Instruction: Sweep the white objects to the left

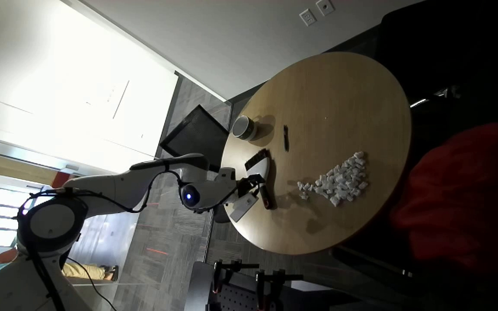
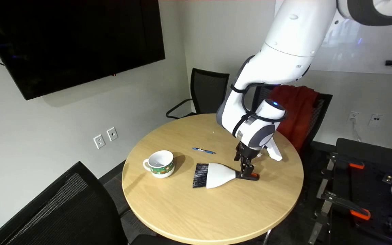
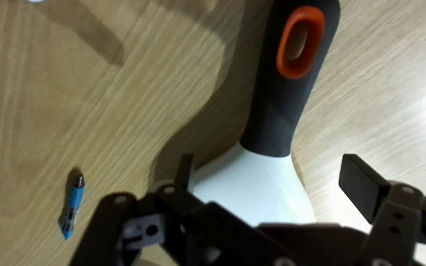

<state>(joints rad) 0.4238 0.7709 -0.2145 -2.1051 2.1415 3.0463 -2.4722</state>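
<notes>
The white objects are a loose cluster of many small bits on the round table. In an exterior view the arm hides most of them; a small white bit shows beside the gripper. A hand brush with a white body, black bristles and a dark handle with an orange-rimmed hole lies on the table, apart from the cluster. It also shows in the wrist view. My gripper is open above the brush, its fingers on either side of the white body near the handle. It also shows in both exterior views.
A white mug with a green patterned band stands on the table beyond the bristle end. A blue pen lies near the brush; it also shows in the wrist view. Chairs surround the table.
</notes>
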